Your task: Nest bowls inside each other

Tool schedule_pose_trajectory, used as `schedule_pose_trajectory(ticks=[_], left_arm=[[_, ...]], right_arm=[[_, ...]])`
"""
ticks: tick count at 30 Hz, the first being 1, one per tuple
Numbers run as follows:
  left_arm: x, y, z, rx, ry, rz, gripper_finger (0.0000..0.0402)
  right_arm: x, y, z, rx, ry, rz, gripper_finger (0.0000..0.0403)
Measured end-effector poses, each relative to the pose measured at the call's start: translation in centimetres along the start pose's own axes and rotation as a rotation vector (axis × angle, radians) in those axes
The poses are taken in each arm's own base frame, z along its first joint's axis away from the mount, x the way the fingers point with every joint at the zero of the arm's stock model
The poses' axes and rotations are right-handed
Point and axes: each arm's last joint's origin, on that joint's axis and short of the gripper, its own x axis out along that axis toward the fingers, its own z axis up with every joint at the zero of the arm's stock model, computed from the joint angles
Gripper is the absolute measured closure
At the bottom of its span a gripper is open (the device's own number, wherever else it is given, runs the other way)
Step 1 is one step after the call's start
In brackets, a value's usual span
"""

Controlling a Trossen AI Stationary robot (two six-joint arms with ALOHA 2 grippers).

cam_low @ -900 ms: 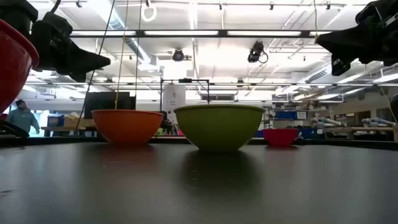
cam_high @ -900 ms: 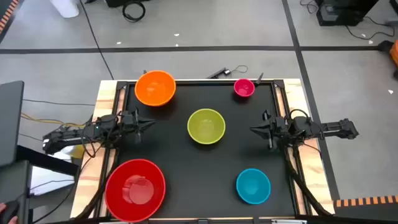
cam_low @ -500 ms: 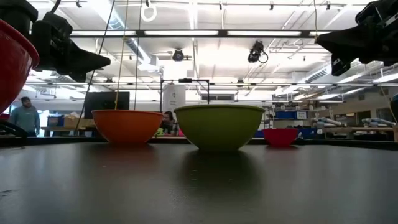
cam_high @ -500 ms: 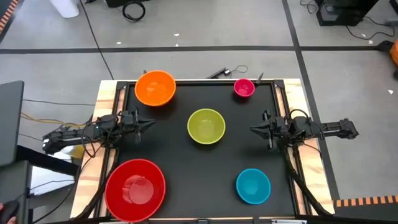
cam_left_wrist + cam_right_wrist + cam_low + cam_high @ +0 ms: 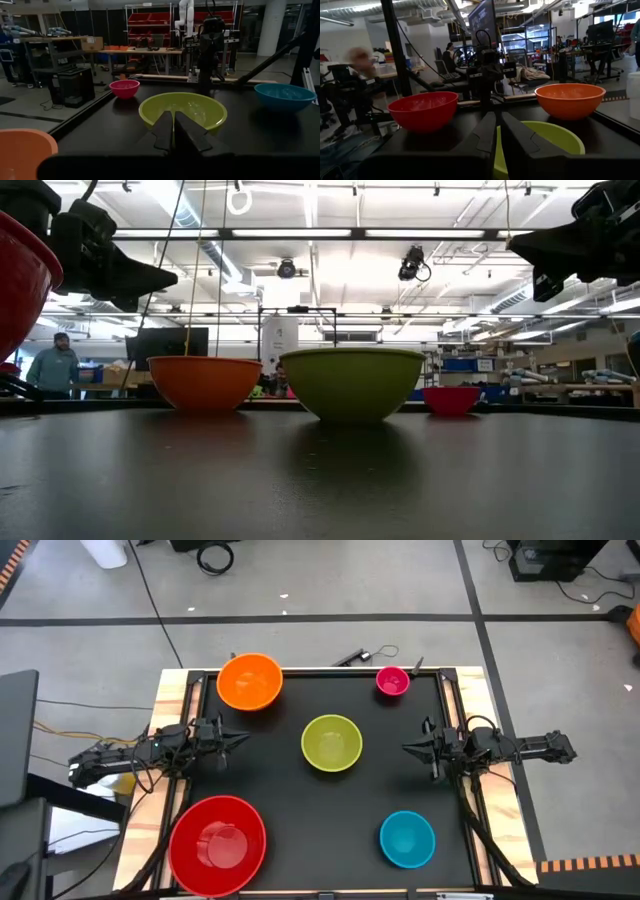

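Five bowls are seen spread singly across a black table [image 5: 300,800], none yet nested. The red bowl [image 5: 217,844], the largest, is set at the near left corner; the orange bowl [image 5: 249,681] sits at the far left, the green bowl [image 5: 331,742] in the middle, the pink bowl [image 5: 392,681] at the far right and the blue bowl [image 5: 407,838] at the near right. All are kept well apart, an arrangement that appears meant to leave each one free to be picked up in turn.

The left gripper [image 5: 236,739] is held above the table's left edge and the right gripper [image 5: 411,749] above its right side, both aimed inward at the green bowl between them. The fingers of each are pressed together on nothing, as the wrist views show. Neither bowl nor table is touched; the arms seem parked at rest, with the stacking judged not yet begun.
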Motion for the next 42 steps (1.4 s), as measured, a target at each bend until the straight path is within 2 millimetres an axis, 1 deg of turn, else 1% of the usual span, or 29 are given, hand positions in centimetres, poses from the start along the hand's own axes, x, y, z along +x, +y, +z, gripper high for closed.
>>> schedule_pose_trajectory(ticks=[20, 23, 27, 37, 39, 41, 42], left_arm=[[0.0, 0.0, 0.0, 0.0, -0.002, 0.0, 0.0379], [0.0, 0.0, 0.7, -0.007, -0.074, 0.001, 0.0379], [-0.1, 0.0, 1.6, -0.016, -0.167, 0.002, 0.0379], [-0.2, 0.0, 1.7, -0.03, -0.18, 0.0, 0.0379], [-0.2, 0.0, 1.7, -0.068, -0.18, -0.003, 0.0379], [-0.2, 0.0, 1.7, -0.116, -0.18, -0.007, 0.0379], [-0.2, 0.0, 1.7, -0.13, -0.18, -0.008, 0.0379]], right_arm=[[0.0, 0.0, 0.0, 0.0, 0.0, 0.0, 0.0366], [0.0, 0.0, 0.0, -0.006, 0.0, 0.0, 0.0366], [0.0, -0.1, 0.0, -0.066, -0.002, -0.02, 0.0366], [0.0, -0.3, 0.0, -0.113, -0.006, -0.105, 0.0366], [0.0, -0.3, 0.0, -0.085, -0.007, -0.105, 0.0366], [0.0, -0.3, 0.0, -0.009, -0.01, -0.09, 0.0366], [0.0, -0.3, 0.1, -0.016, -0.012, -0.093, 0.0366]])
